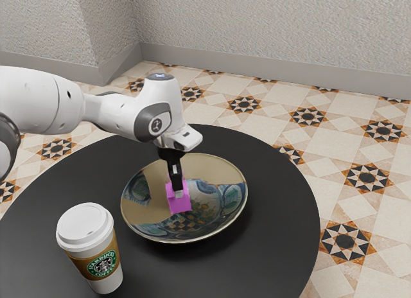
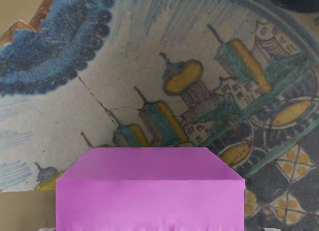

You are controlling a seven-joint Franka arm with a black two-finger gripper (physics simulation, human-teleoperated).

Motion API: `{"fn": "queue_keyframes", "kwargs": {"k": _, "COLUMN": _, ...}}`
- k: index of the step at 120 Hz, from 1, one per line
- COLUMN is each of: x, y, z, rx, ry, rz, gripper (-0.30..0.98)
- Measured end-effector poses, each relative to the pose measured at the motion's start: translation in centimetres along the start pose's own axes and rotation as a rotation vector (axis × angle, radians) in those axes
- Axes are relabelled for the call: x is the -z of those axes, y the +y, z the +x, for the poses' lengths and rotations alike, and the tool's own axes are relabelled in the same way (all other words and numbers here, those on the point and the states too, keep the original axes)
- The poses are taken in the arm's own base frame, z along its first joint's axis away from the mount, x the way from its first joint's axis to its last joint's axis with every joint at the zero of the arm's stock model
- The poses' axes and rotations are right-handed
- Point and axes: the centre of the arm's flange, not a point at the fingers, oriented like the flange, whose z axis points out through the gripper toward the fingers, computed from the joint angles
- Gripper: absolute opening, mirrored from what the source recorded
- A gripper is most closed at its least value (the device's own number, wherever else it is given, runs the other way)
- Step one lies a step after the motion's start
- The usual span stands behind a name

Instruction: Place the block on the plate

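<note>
The black gripper points down over the plate with its tips low around the pink block, one tip overlapping the block's near face. The patterned plate lies under them on the table, and the block stands over its middle. In the wrist view the pink block is large at the lower edge, in front of the painted plate. A grey tip shows low on each side of the block, with a gap at one side; the gripper is open. The block's underside is hidden.
A white lidded coffee cup with a brown sleeve stands beside the plate, toward the exterior view's lower left. The round black table ends in a curved edge beyond the plate, with tiled floor around it.
</note>
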Motion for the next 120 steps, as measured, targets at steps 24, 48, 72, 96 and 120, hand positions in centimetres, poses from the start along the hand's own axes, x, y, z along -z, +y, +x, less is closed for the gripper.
{"fn": "queue_keyframes", "kwargs": {"k": 24, "x": 4.2, "y": 0.7, "z": -0.7, "rx": 0.0, "ry": 0.029, "rz": 0.041, "gripper": 0.63}}
{"fn": "queue_keyframes", "kwargs": {"k": 48, "x": 15.7, "y": 0.6, "z": -4.0, "rx": 0.149, "ry": 0.087, "rz": 0.108, "gripper": 0.66}}
{"fn": "queue_keyframes", "kwargs": {"k": 72, "x": 23.4, "y": 2.3, "z": -5.9, "rx": 0.27, "ry": 0.106, "rz": 0.119, "gripper": 0.68}}
{"fn": "queue_keyframes", "kwargs": {"k": 96, "x": 23.9, "y": 3.1, "z": -6.5, "rx": 0.353, "ry": 0.08, "rz": 0.09, "gripper": 0.68}}
{"fn": "queue_keyframes", "kwargs": {"k": 120, "x": 23.5, "y": 3.1, "z": -6.6, "rx": 0.415, "ry": 0.064, "rz": 0.072, "gripper": 0.68}}
